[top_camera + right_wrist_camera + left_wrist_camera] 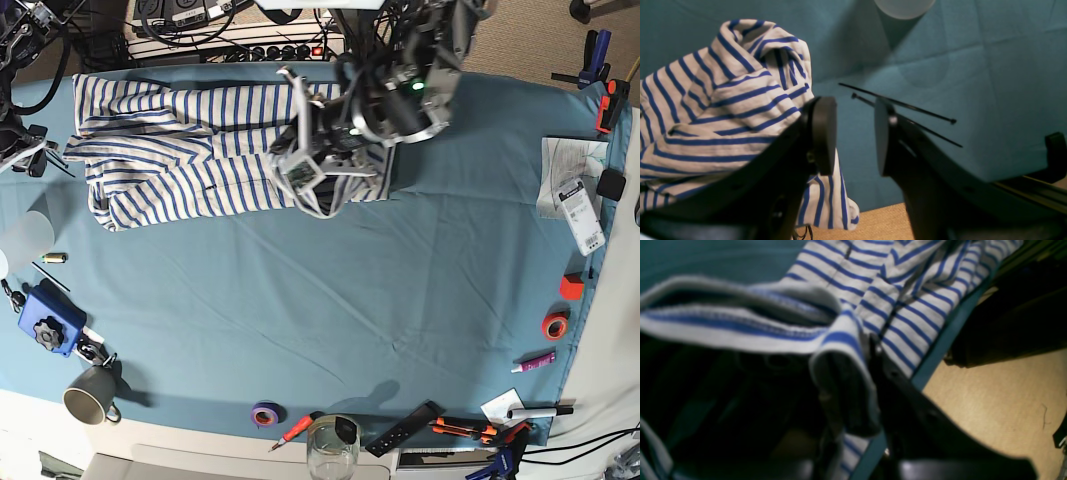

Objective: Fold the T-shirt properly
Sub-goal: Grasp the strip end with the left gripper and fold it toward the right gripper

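Up at twelve o'clock on the teal table cloth (330, 300) we see the T-shirt (190, 160) spread sideways. Our left gripper (305, 180) is clamped on its striped hem, bunched at the shirt's three o'clock end. Our right gripper (853, 133) stands with jaws parted, empty, just beside the fabric's nine o'clock edge.

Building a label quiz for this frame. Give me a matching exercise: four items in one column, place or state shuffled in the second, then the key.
1. T-shirt
2. left gripper
3. right gripper
4. grey mug

A. jaws apart, nothing between them
B. near the table's front left corner in the base view
C. shut on a striped fold
D. spread along the table's far edge

Pairs: 1-D, 2-C, 3-A, 4-B
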Controlling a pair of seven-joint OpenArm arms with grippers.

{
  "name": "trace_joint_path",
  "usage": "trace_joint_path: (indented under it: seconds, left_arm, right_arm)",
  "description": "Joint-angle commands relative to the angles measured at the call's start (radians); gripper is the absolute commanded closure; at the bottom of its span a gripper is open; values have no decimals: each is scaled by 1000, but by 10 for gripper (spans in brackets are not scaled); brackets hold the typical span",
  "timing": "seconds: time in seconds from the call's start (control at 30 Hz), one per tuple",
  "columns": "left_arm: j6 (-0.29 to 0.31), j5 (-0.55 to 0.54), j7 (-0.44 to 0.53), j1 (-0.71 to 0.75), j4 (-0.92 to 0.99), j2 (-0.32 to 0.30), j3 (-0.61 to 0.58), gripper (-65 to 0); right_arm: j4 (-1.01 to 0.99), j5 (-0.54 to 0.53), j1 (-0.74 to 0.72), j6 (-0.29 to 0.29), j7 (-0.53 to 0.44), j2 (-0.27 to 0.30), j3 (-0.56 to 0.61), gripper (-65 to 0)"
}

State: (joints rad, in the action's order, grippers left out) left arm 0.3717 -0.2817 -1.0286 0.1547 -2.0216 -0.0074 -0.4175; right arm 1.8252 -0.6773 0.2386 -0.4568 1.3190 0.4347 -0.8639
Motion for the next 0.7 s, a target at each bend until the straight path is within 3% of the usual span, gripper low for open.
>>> trace_joint_path:
  seconds: [0.0,0.27,0.53,0.67]
  left_arm:
    - [-7,-8,33,-21,6,23,-19,0]
    - [-61,28,60,-103,151,79,-82,0]
    - [-57,28,60,-122,214,142,-84,0]
    - [-59,29,66,-125,216,145,-84,0]
  right_arm:
    - [14,-2,-3,1,-26,27,-9,-198]
    - [14,-3,-3,1,-27,27,-9,-198]
    - [14,-2,-3,1,-29,27,-9,-198]
    - [14,-2,-3,1,-29,27,-9,-198]
